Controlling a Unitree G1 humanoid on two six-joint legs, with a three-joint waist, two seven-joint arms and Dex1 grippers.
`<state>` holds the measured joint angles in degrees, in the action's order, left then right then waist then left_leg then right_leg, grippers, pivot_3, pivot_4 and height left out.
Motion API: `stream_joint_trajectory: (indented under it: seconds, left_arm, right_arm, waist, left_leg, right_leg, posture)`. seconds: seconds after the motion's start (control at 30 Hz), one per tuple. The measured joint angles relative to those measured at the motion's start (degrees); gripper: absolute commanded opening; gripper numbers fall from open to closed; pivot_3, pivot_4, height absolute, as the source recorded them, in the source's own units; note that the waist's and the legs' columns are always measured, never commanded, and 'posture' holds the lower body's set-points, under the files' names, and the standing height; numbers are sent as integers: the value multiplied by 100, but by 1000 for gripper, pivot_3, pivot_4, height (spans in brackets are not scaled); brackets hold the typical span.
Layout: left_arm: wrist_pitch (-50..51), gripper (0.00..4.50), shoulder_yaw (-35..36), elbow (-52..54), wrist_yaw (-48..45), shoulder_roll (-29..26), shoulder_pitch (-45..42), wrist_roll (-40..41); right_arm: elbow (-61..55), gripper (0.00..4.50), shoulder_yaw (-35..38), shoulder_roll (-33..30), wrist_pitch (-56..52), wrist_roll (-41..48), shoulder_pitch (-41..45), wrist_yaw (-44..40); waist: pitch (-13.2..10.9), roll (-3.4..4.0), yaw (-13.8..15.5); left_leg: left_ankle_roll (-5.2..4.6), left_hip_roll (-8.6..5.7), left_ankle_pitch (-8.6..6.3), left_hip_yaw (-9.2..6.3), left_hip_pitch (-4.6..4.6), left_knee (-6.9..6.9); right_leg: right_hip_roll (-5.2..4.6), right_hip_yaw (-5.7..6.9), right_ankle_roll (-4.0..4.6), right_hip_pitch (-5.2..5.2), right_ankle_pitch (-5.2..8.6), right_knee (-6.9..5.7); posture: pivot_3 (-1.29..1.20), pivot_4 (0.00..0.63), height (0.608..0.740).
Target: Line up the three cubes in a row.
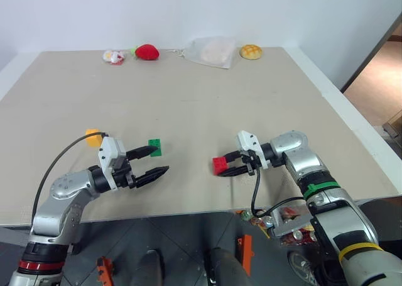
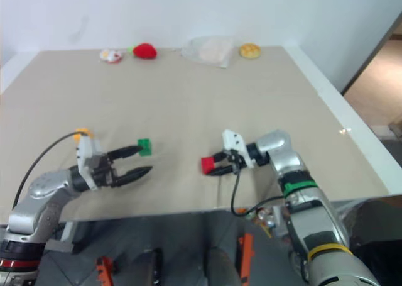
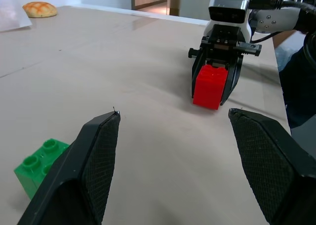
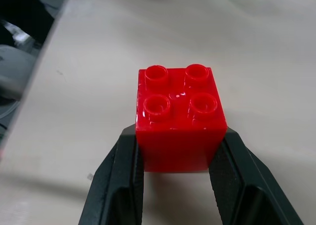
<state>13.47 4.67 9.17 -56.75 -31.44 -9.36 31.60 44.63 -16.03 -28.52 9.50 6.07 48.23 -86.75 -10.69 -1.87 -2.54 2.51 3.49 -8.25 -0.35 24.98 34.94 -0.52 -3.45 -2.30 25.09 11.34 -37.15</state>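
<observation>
Head view: my right gripper (image 1: 221, 166) is clamped on the small red studded plastic cube (image 1: 219, 165), low over the beige table (image 1: 207, 97), at about 5 o'clock from table centre. My left gripper (image 1: 154, 161) has its jaws spread wide with nothing between them, at about 7 o'clock. The small green studded plastic cube (image 1: 155, 147) sits on the table touching or just beside the far left fingertip; can't tell which. The small yellow-orange plastic cube (image 1: 93, 137) lies at 9 o'clock of the green one, partly hidden behind my left wrist. The red cube is at 3 o'clock of the green one, well apart. Far edge, around 12 o'clock: a red strawberry plush (image 1: 147, 51), a clear plastic bag (image 1: 211, 50), a round tan bun toy (image 1: 250, 51) and a small red-and-white item (image 1: 114, 57), too small to identify.

Left wrist view: my two black fingers (image 3: 94, 165) are open and empty. Green cube beside one finger, studs up. Across the table, right gripper holding the red cube, bottom edge at or just above the surface.

Right wrist view: red cube pinched between both fingers (image 4: 121, 180), studs up, sides flush to the pads. Green cube's edge shows beyond.
</observation>
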Motion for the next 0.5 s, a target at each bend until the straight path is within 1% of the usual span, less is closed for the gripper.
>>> stream_joint_trajectory:
  seconds: [0.23, 0.37, 0.5]
  left_arm:
    - [6, 3652, 44, 117, 132, 85, 93, 16]
    - [11, 3652, 91, 153, 138, 84, 206, 36]
    - [12, 3652, 108, 171, 149, 85, 205, 39]
  right_arm:
    - [406, 1236, 7, -10, 199, -81, 194, -118]
    - [472, 1236, 53, -163, 195, -76, 220, -151]
    - [537, 1236, 95, -177, 190, -76, 229, -151]
  waist:
    - [0, 0, 2]
    - [0, 0, 2]
    - [0, 0, -1]
  left_leg:
    - [-1, -1, 2, 1, -14, 8]
    - [0, -1, 2, 3, -14, 8]
    - [0, 1, 2, 2, -14, 7]
  right_leg:
    - [1, -8, 0, -16, -5, 0]
    - [0, -10, -1, -15, -5, 0]
    - [5, -11, 0, -13, -5, -1]
  posture:
    - [0, 150, 740]
    - [0, 150, 740]
    - [0, 150, 740]
